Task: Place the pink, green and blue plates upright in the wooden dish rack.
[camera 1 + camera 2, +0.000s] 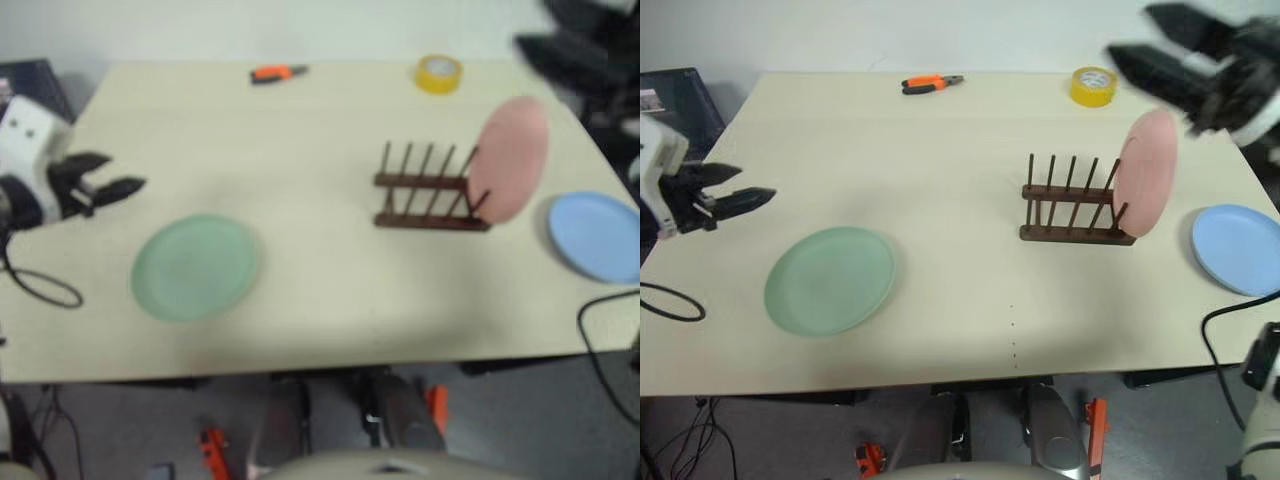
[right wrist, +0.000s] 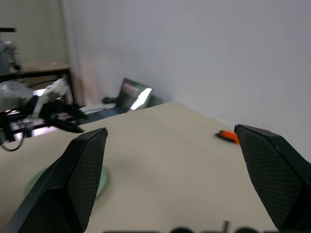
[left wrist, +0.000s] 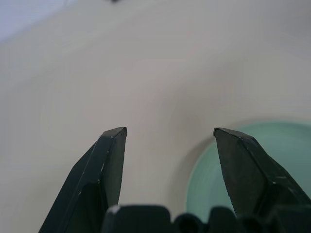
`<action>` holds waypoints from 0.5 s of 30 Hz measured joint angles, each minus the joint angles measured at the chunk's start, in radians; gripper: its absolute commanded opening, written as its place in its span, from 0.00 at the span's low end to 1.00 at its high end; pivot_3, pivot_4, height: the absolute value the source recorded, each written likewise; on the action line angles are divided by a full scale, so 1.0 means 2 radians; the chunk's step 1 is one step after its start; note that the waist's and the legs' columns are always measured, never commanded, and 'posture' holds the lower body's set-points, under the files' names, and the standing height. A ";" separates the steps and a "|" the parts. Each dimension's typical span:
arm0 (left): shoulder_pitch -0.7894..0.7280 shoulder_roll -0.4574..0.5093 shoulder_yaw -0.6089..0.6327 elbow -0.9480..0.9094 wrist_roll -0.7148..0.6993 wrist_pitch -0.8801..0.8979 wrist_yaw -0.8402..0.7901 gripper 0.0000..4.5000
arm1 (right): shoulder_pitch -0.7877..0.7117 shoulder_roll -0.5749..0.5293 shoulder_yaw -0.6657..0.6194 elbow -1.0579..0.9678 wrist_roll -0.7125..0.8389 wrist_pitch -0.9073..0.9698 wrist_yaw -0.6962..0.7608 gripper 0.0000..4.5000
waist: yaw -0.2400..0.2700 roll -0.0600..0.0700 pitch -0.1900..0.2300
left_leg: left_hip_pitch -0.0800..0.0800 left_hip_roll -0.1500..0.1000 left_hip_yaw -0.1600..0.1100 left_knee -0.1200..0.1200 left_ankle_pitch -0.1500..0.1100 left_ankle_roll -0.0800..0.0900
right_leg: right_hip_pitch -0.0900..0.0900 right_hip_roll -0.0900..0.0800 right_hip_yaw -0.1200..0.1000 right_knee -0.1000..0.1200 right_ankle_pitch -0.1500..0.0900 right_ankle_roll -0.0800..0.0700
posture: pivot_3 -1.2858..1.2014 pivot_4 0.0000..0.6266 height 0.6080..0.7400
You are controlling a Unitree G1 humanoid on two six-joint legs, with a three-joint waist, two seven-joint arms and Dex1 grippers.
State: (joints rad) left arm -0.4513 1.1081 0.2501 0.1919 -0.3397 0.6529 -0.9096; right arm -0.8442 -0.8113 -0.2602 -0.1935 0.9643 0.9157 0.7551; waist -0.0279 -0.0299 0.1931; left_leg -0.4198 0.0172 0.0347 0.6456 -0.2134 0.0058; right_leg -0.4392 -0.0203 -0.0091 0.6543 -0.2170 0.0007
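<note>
The pink plate [image 1: 1145,185] stands upright at the right end of the wooden dish rack [image 1: 1070,215], right of the table's centre. Flat on the table's left side lies the green plate [image 1: 830,280]. The blue plate [image 1: 1240,248] lies flat by the right edge. My left gripper [image 1: 755,182] hovers open and empty over the table's left edge, just beyond the green plate [image 3: 272,160]. Raised behind the pink plate and apart from it, my right gripper [image 1: 1127,32] is wide open with nothing between its fingers.
A yellow tape roll [image 1: 1093,85] and orange pliers [image 1: 930,83] lie near the far edge of the table [image 1: 940,160]. A dark laptop [image 1: 680,100] sits off the far left corner. Black cables [image 1: 670,300] loop over both side edges.
</note>
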 measured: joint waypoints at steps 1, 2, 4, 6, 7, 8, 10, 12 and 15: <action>0.003 -0.002 -0.001 0.008 0.000 0.008 0.001 0.70 | 0.003 0.013 0.015 -0.005 -0.001 0.001 -0.002 0.99 | 0.001 0.000 0.000 | 0.000 0.000 0.000 0.000 0.000 0.000 | 0.000 0.000 0.000 0.000 0.000 0.000 | 0.52 0.24 1.00; 0.005 -0.007 -0.005 0.015 0.001 0.014 0.002 0.70 | 0.007 0.020 0.033 -0.009 -0.008 0.000 -0.004 0.99 | 0.002 0.000 0.000 | -0.001 0.000 0.000 0.000 0.000 0.000 | 0.000 0.000 0.000 -0.001 0.000 0.000 | 0.52 0.24 1.00; 0.016 -0.020 -0.014 0.023 0.004 0.023 0.003 0.70 | 0.017 0.020 0.072 -0.023 -0.038 -0.006 -0.001 0.99 | 0.005 0.000 0.000 | -0.003 0.000 0.000 0.000 0.000 0.000 | -0.001 -0.001 -0.001 -0.002 0.000 0.001 | 0.52 0.24 1.00; 0.032 -0.037 -0.028 0.024 0.004 0.034 0.003 0.70 | 0.028 0.019 0.117 -0.038 -0.069 -0.011 0.008 0.99 | 0.005 0.000 0.000 | -0.004 -0.001 0.000 0.000 0.000 0.000 | -0.001 -0.001 0.000 -0.004 0.001 0.001 | 0.52 0.24 1.00; 0.040 -0.048 -0.036 0.024 0.005 0.039 0.004 0.70 | 0.033 0.020 0.137 -0.047 -0.081 -0.013 0.013 0.99 | 0.005 0.000 0.000 | -0.004 -0.001 0.000 0.000 0.000 0.000 | -0.002 -0.001 0.000 -0.004 0.001 0.001 | 0.52 0.24 1.00; 0.046 -0.055 -0.044 0.024 0.006 0.043 0.006 0.70 | 0.037 0.023 0.152 -0.055 -0.089 -0.014 0.016 0.99 | 0.005 -0.001 0.000 | -0.005 -0.001 0.000 0.001 0.000 0.000 | -0.002 -0.001 -0.001 -0.004 0.001 0.001 | 0.52 0.24 1.00; 0.055 -0.061 -0.058 0.025 0.014 0.046 0.014 0.70 | 0.038 0.033 0.169 -0.063 -0.102 -0.016 0.018 0.99 | 0.005 -0.002 0.001 | -0.006 -0.001 0.000 0.001 0.000 0.000 | -0.003 -0.001 -0.001 -0.004 0.001 0.002 | 0.52 0.24 1.00; 0.058 -0.062 -0.058 0.023 0.017 0.049 0.020 0.70 | 0.038 0.039 0.174 -0.068 -0.110 -0.018 0.018 0.99 | 0.005 -0.002 0.000 | -0.006 -0.001 -0.001 0.001 0.000 0.000 | -0.003 -0.001 -0.001 -0.004 0.001 0.002 | 0.52 0.24 1.00; 0.065 -0.066 -0.056 0.010 0.017 0.053 0.028 0.56 | 0.038 0.046 0.179 -0.068 -0.120 -0.018 0.018 1.00 | 0.005 -0.002 0.000 | -0.004 -0.001 0.000 0.001 0.000 0.000 | -0.002 -0.001 -0.001 -0.003 0.001 0.002 | 0.52 0.24 1.00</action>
State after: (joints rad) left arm -0.3207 0.9759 0.1371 0.2119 -0.3056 0.7591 -0.8534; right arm -0.7680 -0.7187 0.0985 -0.3297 0.7242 0.8801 0.7904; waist -0.0172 -0.0345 0.1936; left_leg -0.4281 0.0157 0.0339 0.6472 -0.2134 0.0056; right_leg -0.4423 -0.0230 -0.0102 0.6477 -0.2142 0.0042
